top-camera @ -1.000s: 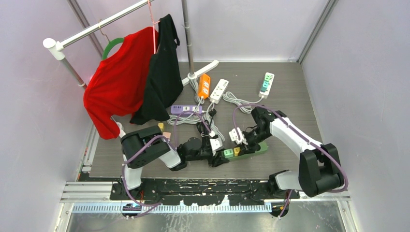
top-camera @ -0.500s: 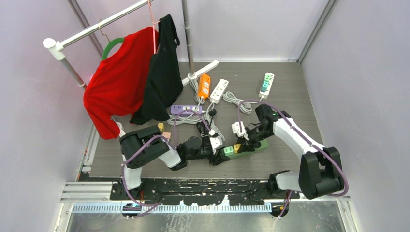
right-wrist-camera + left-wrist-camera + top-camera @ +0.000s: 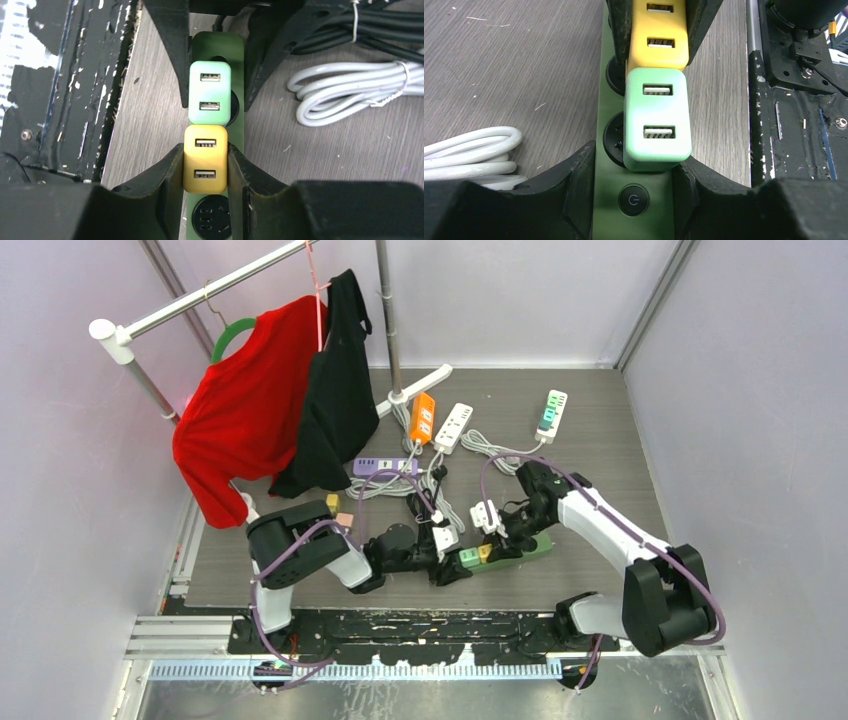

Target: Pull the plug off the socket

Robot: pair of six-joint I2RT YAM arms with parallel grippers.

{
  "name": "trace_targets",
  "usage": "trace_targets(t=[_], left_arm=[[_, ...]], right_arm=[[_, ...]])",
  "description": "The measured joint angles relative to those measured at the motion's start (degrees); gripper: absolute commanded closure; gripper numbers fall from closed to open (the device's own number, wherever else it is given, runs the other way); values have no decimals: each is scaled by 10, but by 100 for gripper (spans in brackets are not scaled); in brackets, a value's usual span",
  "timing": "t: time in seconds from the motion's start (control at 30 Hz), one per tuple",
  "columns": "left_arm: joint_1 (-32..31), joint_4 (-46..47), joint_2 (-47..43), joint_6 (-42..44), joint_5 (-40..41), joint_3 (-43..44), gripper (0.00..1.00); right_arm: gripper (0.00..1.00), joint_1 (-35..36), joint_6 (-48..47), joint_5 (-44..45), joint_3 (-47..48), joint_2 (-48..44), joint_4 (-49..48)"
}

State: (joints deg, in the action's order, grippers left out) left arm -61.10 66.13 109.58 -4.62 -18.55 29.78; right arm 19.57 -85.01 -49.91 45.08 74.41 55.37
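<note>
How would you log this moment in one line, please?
left jaws: clamped on strip | right jaws: shut on yellow plug | green plug: in strip, next to yellow

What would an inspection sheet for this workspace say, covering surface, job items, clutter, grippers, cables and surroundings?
Surface: grey wood-grain table.
Job's things: green power strip lies flat; yellow plug and mint plug sit side by side in it.
Clutter: orange strip, white strip, teal-faced strip and purple strip lie farther back.
Grippers: left gripper clamps the green power strip's sides by its power button; right gripper is shut on the yellow plug.
Cables: white cable coiled beside the strip; black cable bundled nearby.
Surroundings: red garment and black garment hang on a rail.
</note>
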Motion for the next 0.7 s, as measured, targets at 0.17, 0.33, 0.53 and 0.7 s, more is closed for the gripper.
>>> trace_targets(t=[0.17, 0.33, 0.53, 0.7], left_arm=[[3, -7, 0, 0, 8, 3, 100], [2, -17, 2, 1, 12, 6, 100], [2, -17, 2, 1, 12, 6, 96], [2, -17, 2, 0, 12, 6, 41]], right_arm=[[99, -22, 81, 2, -18, -36, -44], [99, -98, -33, -32, -6, -56, 23], [99, -78, -204, -76, 21, 21, 180], [98, -95, -149, -109, 56, 13, 184]])
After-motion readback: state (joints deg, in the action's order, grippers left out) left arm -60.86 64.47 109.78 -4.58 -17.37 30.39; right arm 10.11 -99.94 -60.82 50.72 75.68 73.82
